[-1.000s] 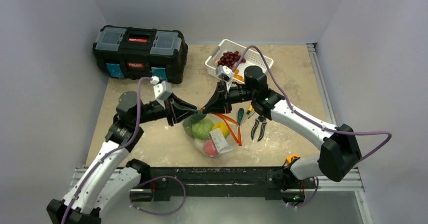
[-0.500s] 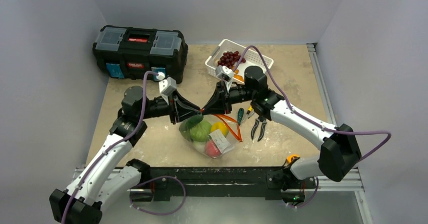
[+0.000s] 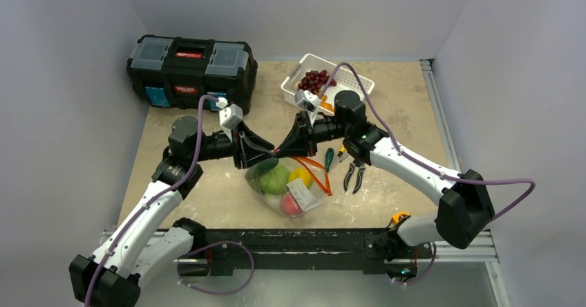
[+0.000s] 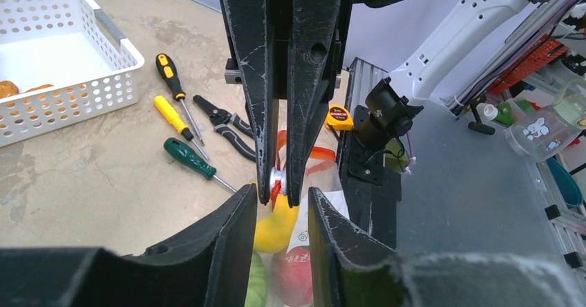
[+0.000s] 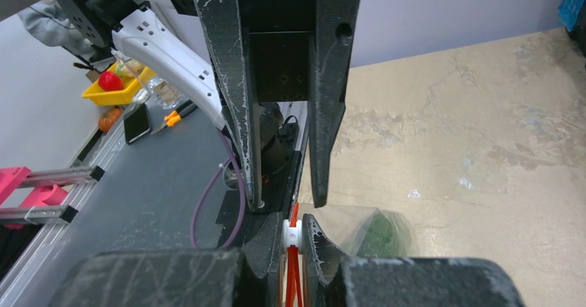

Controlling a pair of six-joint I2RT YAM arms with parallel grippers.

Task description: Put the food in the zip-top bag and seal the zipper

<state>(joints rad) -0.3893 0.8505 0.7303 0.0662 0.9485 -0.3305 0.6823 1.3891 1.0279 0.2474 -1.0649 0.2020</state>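
The clear zip-top bag (image 3: pixel 304 195) hangs near the table's front, holding a green cabbage (image 3: pixel 275 178), a yellow citrus (image 3: pixel 302 175), a pink peach (image 3: pixel 289 203) and a dark cucumber (image 3: pixel 256 170). Its orange-red zipper (image 3: pixel 316 170) runs along the far right edge. My right gripper (image 5: pixel 292 218) is shut on the white slider (image 5: pixel 292 234) at the bag's far left corner. My left gripper (image 4: pixel 282 193) is open and faces it, jaws on either side of the right fingertips and slider (image 4: pixel 278 180). Citrus (image 4: pixel 273 227) and peach (image 4: pixel 296 272) show below.
A black toolbox (image 3: pixel 190 72) stands at the back left. A white slotted basket (image 3: pixel 345 86) with grapes (image 3: pixel 314 80) stands at the back. Screwdrivers (image 3: pixel 329 158) and pliers (image 3: pixel 354 174) lie right of the bag. A yellow tape measure (image 3: pixel 399 217) sits at the front edge.
My left arm has moved slightly to the right, opening its gripper wider around the right gripper's tips. The right gripper and the bag have stayed in place.
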